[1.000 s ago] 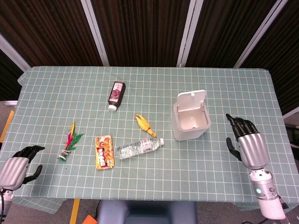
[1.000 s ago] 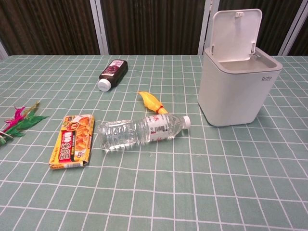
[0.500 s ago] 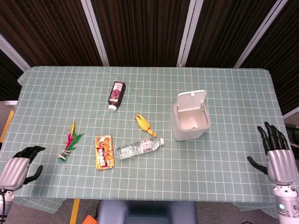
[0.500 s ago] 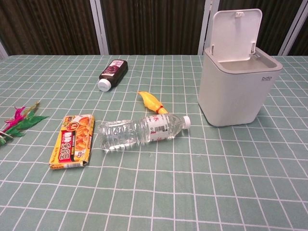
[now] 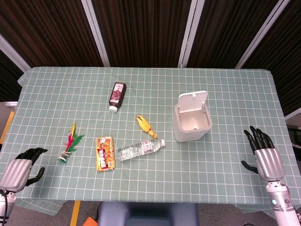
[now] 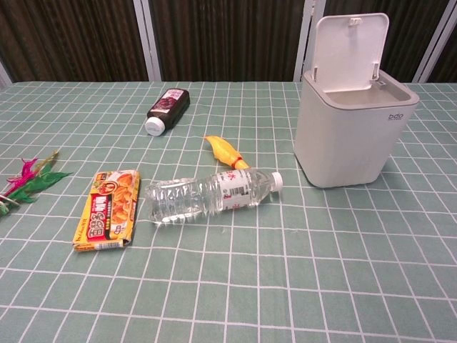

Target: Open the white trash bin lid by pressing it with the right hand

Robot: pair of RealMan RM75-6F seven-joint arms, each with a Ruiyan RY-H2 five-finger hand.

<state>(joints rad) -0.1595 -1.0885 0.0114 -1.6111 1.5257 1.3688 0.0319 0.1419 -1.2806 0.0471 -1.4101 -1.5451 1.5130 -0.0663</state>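
Observation:
The white trash bin (image 5: 192, 123) (image 6: 351, 136) stands right of the table's middle, its lid (image 5: 193, 101) (image 6: 353, 52) raised upright and the inside showing. My right hand (image 5: 263, 155) hovers near the table's right front edge, well to the right of the bin, fingers spread and holding nothing. Over the front left corner my left hand (image 5: 19, 168) holds nothing, fingers loosely curled. Neither hand shows in the chest view.
On the green checked tablecloth (image 5: 225, 94) lie a dark sauce bottle (image 5: 117, 95), a yellow rubber chicken, a clear water bottle (image 5: 139, 149), a snack packet (image 5: 105, 153) and a feathered toy (image 5: 70, 141).
My right hand swung away from the bin toward the table's right edge, then came back slightly inward. The bin, its raised lid and my left hand have not moved.

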